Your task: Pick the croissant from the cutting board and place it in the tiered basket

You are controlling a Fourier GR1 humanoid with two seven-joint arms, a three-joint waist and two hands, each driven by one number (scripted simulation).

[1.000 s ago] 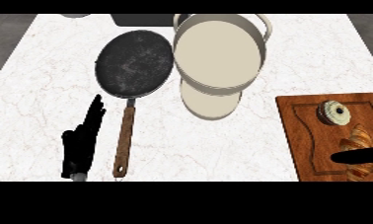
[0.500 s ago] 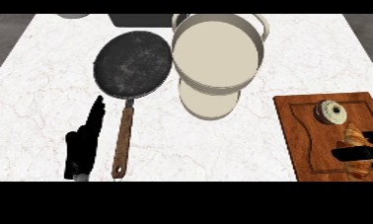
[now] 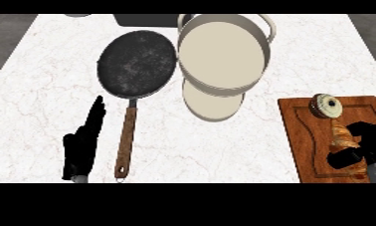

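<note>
A white marble counter [image 3: 51, 85] fills the head view, with a wooden cutting board [image 3: 305, 135] at its right edge. The croissant [image 3: 342, 134] lies on that board, just below a small round pastry [image 3: 325, 105]. The right hand [image 3: 356, 145] sits over the croissant's lower end, fingers apparently curling round it, though the edge of the view cuts this off. A good grasp takes the croissant across its middle and lifts straight up. The tiered basket [image 3: 222, 53] stands well apart, beside a dark frying pan [image 3: 137, 64]. The left hand [image 3: 82, 143] rests open, fingers straight, near the pan's handle.
</note>
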